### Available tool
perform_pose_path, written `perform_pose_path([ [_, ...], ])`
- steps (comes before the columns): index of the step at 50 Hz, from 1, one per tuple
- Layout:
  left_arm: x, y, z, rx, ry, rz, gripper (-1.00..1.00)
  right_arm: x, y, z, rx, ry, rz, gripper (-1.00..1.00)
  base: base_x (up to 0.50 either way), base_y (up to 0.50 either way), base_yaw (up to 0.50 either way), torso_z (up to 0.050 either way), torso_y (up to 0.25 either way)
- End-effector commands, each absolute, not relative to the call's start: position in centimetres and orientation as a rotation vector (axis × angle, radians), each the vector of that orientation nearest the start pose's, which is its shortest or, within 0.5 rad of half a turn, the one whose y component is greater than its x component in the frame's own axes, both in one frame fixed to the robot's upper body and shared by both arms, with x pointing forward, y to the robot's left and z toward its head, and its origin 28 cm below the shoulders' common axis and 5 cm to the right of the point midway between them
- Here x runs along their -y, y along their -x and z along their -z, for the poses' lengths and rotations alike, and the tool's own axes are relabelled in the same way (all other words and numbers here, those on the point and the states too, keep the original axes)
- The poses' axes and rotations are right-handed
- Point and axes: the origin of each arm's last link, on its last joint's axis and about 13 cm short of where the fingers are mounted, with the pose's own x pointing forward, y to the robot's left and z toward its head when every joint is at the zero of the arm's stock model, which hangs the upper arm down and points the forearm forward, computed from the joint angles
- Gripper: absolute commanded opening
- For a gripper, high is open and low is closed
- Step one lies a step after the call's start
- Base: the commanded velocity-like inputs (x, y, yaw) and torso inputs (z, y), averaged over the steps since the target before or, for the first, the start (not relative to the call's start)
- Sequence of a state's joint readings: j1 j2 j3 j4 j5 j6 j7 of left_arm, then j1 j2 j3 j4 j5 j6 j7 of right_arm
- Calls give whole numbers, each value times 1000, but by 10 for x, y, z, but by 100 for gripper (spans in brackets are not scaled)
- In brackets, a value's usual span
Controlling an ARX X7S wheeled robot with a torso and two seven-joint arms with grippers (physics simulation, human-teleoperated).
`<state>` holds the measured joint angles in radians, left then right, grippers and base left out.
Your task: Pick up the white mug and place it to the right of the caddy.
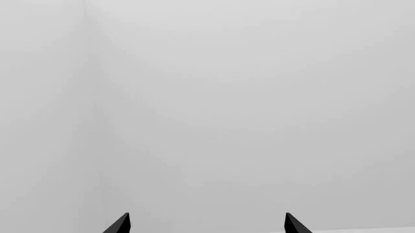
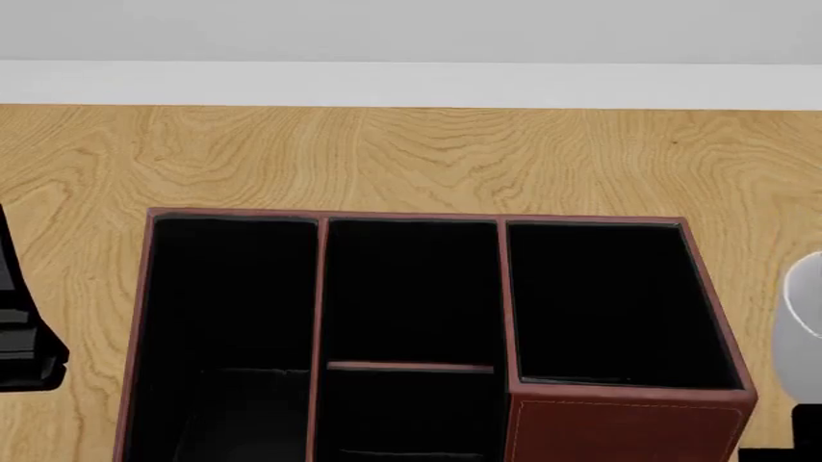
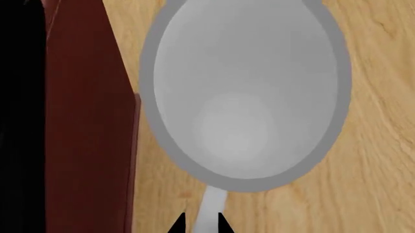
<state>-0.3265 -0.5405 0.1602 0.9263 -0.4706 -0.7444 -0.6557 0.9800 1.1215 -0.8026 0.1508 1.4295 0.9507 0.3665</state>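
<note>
The white mug (image 3: 246, 87) fills the right wrist view, seen from above with its inside showing. My right gripper (image 3: 202, 224) is shut on the mug's handle (image 3: 211, 208), one black fingertip on each side. The dark red-brown caddy (image 3: 84, 121) stands just beside the mug. In the head view the caddy (image 2: 629, 423) fills the lower middle, and the mug (image 2: 803, 327) shows at the right edge, to the caddy's right. My left gripper (image 1: 207, 225) is open and empty, facing a blank grey wall; part of the left arm (image 2: 19, 337) shows at the left edge of the head view.
The wooden table (image 2: 411, 154) runs behind the caddy to a white wall strip (image 2: 411, 82). Bare wood (image 3: 382, 160) lies beside the mug on the side away from the caddy.
</note>
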Motion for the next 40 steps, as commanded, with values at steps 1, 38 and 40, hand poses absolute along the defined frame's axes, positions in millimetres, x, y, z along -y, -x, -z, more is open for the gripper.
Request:
perform_pose_path([
  [1, -226, -192, -199, 401, -159, -151, 100, 283, -258, -176, -775, 90, 108, -100, 0, 0, 0, 0, 0],
  [38, -226, -191, -199, 403, -160, -154, 100, 289, -263, -141, -841, 54, 112, -100, 0, 0, 0, 0, 1],
  [40, -226, -191, -199, 404, -160, -154, 100, 289, -263, -139, -843, 51, 111, -100, 0, 0, 0, 0, 0],
])
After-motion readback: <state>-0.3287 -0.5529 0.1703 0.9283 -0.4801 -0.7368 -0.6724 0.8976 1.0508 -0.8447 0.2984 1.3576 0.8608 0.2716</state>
